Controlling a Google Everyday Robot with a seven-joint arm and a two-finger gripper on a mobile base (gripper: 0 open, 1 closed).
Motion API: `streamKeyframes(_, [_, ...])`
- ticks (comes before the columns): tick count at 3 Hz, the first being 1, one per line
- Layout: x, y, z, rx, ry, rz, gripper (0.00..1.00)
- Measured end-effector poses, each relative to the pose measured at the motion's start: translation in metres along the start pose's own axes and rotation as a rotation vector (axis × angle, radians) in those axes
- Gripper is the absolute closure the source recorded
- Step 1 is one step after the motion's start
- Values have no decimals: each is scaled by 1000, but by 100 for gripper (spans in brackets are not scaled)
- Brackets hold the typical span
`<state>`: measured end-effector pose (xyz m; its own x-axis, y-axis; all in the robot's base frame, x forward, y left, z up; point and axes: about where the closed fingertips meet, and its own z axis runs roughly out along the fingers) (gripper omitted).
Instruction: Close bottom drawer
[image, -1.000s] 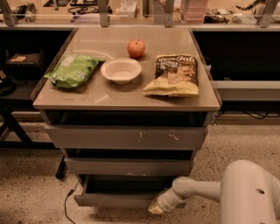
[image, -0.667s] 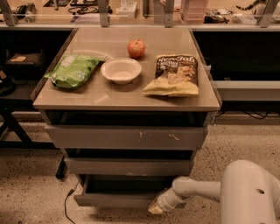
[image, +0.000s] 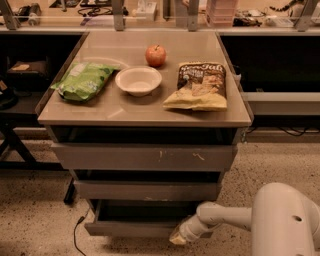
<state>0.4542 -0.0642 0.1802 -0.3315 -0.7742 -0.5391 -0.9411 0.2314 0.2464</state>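
At the foot of a grey-brown metal cabinet, the bottom drawer (image: 131, 228), narrowest of three, stands pulled out toward us, its flat, handle-less front low at the near edge and its shallow tray dark inside. Above it sit a plain mid-width drawer front (image: 145, 191) and the widest drawer front (image: 142, 157), scuffed with pale scratches. On the smooth tabletop (image: 145, 114) we see a crinkled green bag (image: 82, 80), a round white bowl (image: 138, 80), a red apple (image: 155, 55) and a yellow chip bag (image: 199, 85). A thin cable (image: 76, 236) trails over the speckled floor (image: 35, 220). The white tubular arm (image: 227, 217) reaches left from near right, its gripper (image: 178, 238) at the drawer front's right end; we cannot tell whether it is released or clenched.
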Motion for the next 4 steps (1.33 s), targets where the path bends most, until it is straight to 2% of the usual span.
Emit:
streamKeyframes(1, [0,0,0,0,0,0,13])
streamKeyframes(2, [0,0,0,0,0,0,0])
streamKeyframes(3, [0,0,0,0,0,0,0])
streamKeyframes(4, [0,0,0,0,0,0,18])
